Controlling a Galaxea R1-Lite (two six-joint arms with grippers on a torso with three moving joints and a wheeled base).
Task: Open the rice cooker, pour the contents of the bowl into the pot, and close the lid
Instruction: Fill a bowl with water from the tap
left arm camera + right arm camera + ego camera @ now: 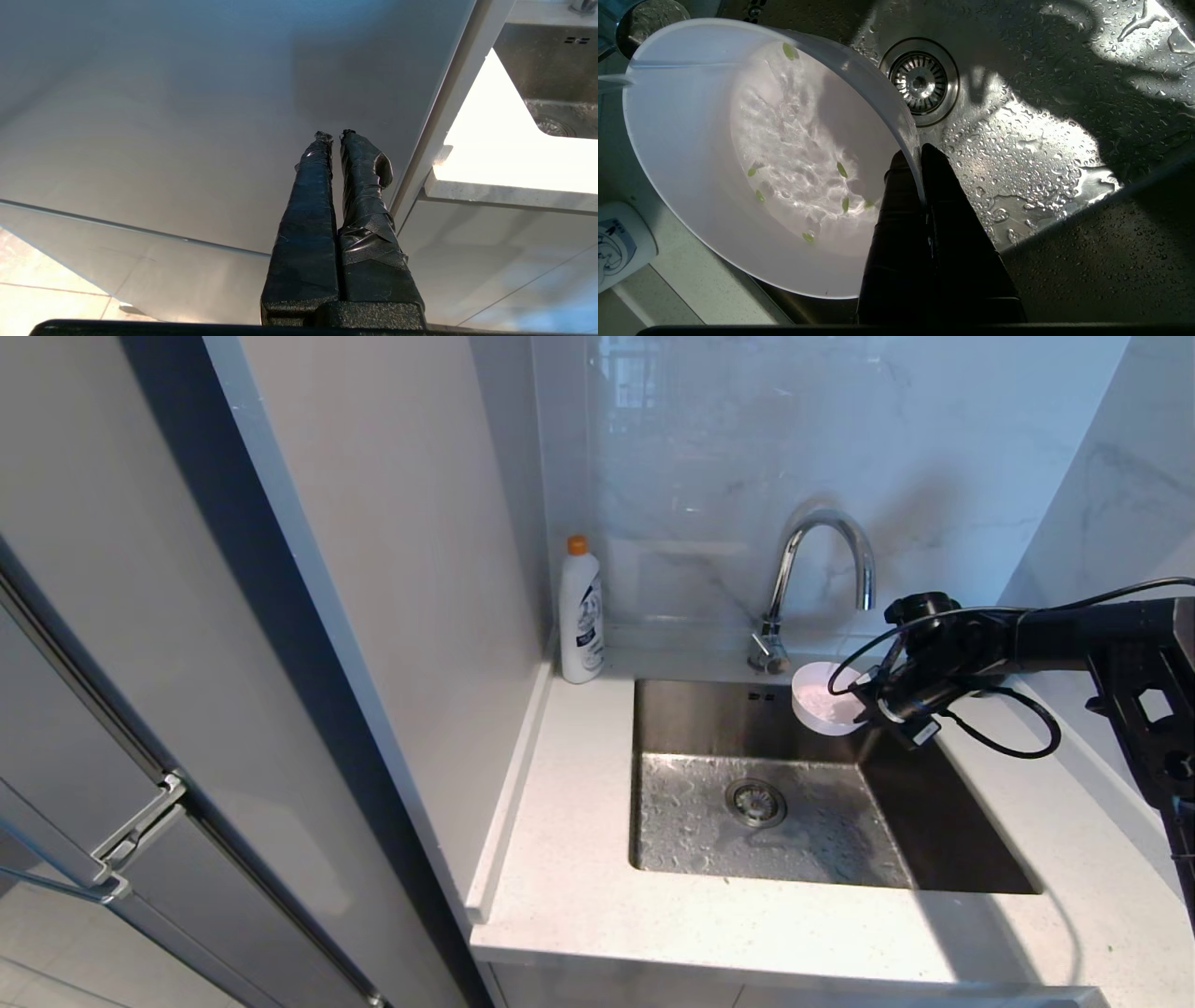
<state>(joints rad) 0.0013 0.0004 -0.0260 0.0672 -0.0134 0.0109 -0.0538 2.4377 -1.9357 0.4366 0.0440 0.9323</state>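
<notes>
Right gripper (920, 158) clamped on the rim of the bowl (691, 154), one finger inside, one outside, fingers dark and mostly silhouette in the right wrist view. In the head view the gripper (864, 702) is largely hidden by its own wrist and a looping black cable (1013, 733); the bowl (823, 700) shows only partly past it, held over the back right corner of the sink (934, 831), just under the faucet (822, 579). Bowl tilted, water inside with a few green bits (841, 170) floating; thin stream of water enters at the rim far from the fingers. Drain (920, 79) lies beyond the fingertips, below the bowl; sink floor wet with droplets. White bottle with orange cap (581, 611) stands well off on the counter (579, 868), cut off in the wrist view. Left gripper (335, 136) parked low beside a grey cabinet panel (163, 140), taped fingers together, nothing between them.
</notes>
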